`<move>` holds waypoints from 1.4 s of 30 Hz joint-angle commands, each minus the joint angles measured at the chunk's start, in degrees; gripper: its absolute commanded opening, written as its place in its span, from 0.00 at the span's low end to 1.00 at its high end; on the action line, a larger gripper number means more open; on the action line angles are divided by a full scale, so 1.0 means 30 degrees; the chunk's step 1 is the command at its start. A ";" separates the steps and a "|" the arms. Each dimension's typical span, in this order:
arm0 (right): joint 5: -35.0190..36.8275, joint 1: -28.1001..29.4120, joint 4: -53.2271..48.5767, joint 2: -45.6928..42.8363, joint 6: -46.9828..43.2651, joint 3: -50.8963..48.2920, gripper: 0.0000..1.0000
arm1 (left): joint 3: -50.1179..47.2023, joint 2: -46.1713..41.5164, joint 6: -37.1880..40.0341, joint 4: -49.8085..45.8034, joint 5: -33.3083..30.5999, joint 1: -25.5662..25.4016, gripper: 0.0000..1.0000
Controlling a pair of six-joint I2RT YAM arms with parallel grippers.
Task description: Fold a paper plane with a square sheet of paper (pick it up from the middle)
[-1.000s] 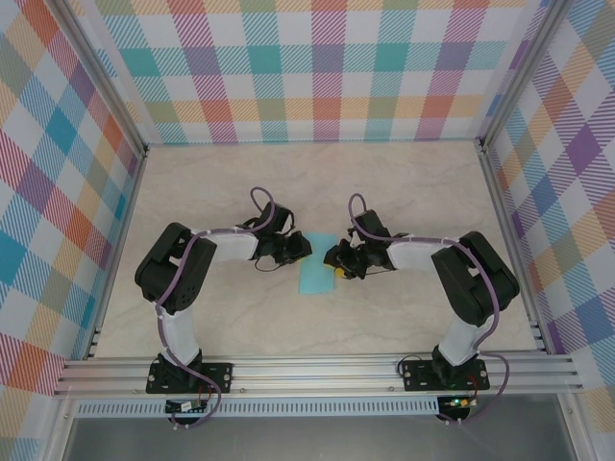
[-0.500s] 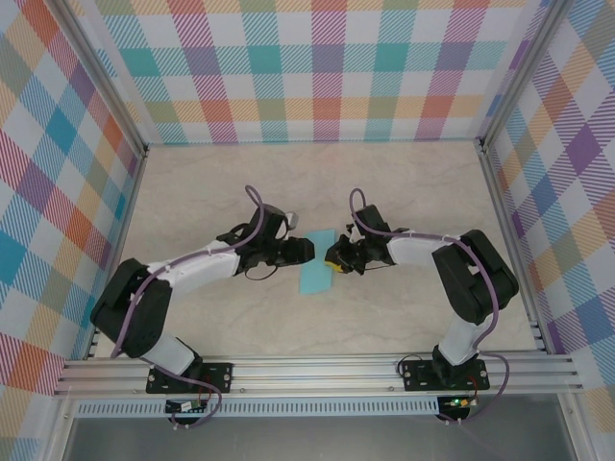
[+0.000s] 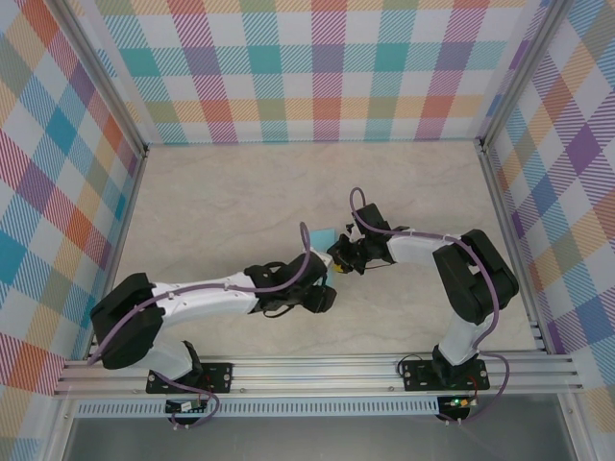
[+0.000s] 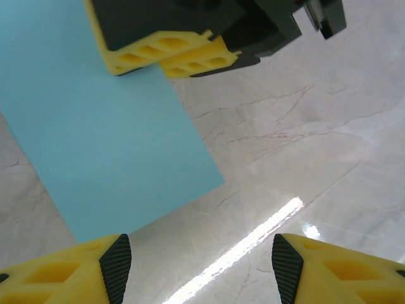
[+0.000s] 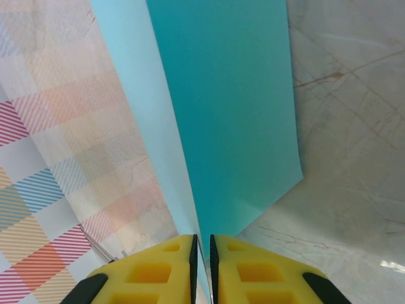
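Now that the left gripper (image 3: pixel 322 300) has opened its jaws and swung round to the near side, the square sheet of paper (image 5: pixel 221 95) stays pinched edge-on in the closed right gripper (image 5: pixel 202 244), apparently tilted up off the table (image 3: pixel 221 192) mid-workspace, ready for creasing.

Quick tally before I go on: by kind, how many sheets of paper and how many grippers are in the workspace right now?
Turquoise square sheet of paper: 1
Grippers: 2 (left gripper open over the table, right gripper shut on the sheet's edge)
Total: 3
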 commanded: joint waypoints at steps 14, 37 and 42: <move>-0.0540 -0.0138 -0.0478 -0.0018 -0.0117 0.0474 0.18 | 0.2783 0.3624 0.1497 -0.1927 -0.7270 -0.2221 0.43; 0.2370 -0.0888 -0.4682 -0.2676 -0.2373 0.1176 0.33 | 0.0383 0.0664 0.1376 0.0246 -0.1958 0.0110 0.00; 0.1445 -0.0858 -0.4507 -0.1800 -0.3067 0.2455 0.26 | -0.0350 0.0083 0.1273 0.0773 -0.0167 0.1040 0.00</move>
